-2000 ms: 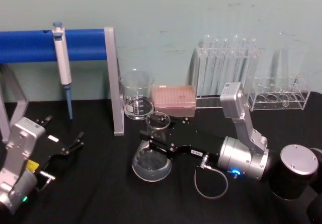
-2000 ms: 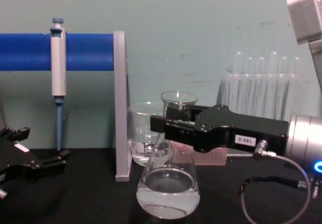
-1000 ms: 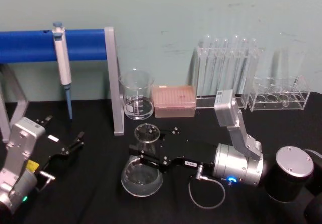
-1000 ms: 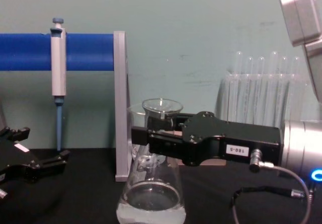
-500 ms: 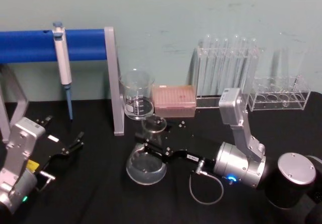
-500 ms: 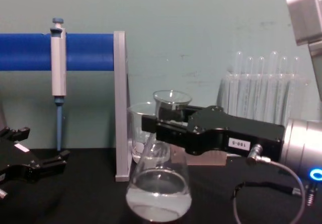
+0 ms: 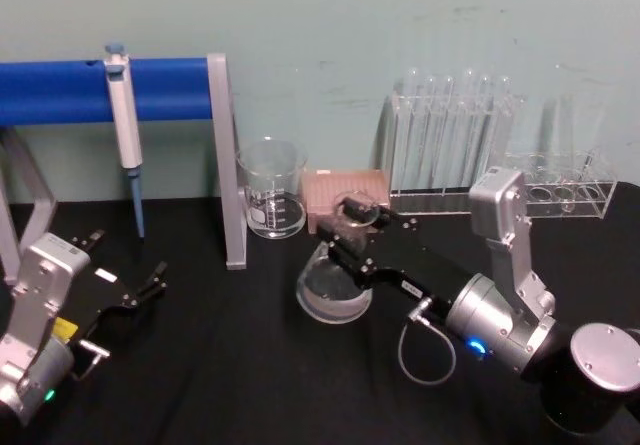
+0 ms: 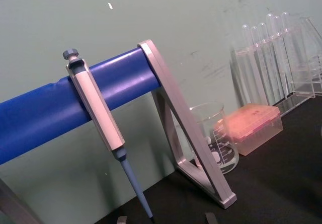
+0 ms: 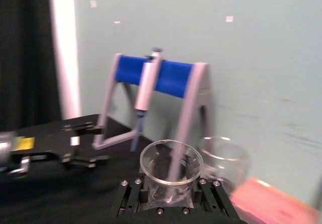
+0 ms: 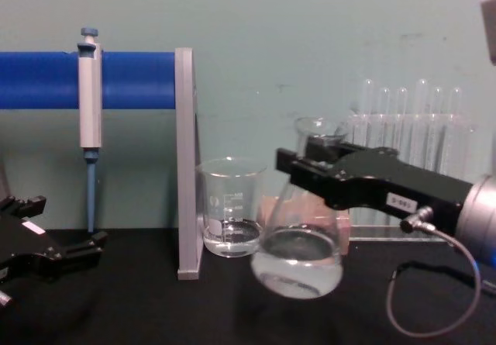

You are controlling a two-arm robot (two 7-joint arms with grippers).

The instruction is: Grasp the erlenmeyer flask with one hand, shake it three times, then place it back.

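**Shaking step, flask aloft.** The right gripper [image 7: 350,233] reaches in from the robot's right. Its black fingers [image 9: 132,196] are clenched on the narrow neck of the erlenmeyer flask [image 10: 298,256], just under the flared rim. The flask appears to hang clear of the black desk [image 7: 230,365], tilted with its neck leaning toward the robot's right. It is just beside the beaker [image 10: 231,215] and in front of the pink pipette tip box [image 7: 330,187]. The left gripper [image 7: 130,290] rests low at the robot's left, fingers spread and holding nothing.

**Doing the step well, as judged from here.**
- Use short, even swings with the mouth uppermost, so the shallow liquid swirls in the wide base and does not climb the neck.
- Keep the path away from the beaker and the grey upright of the pipette stand [image 10: 184,163], both of which are near.
- Hold the grip firm, since smooth glass between hard fingers may slip or twist.

**Materials.**
- The flask and beaker are clear, glossy glass. The flask is conical with a round base; the beaker is straight-walled with printed graduations.
- The test tubes [image 7: 450,135] are tall and thin, held in a clear rack.
- The desk is matt black.
- The stand's bar is blue and carries a white pipette [image 10: 90,97].
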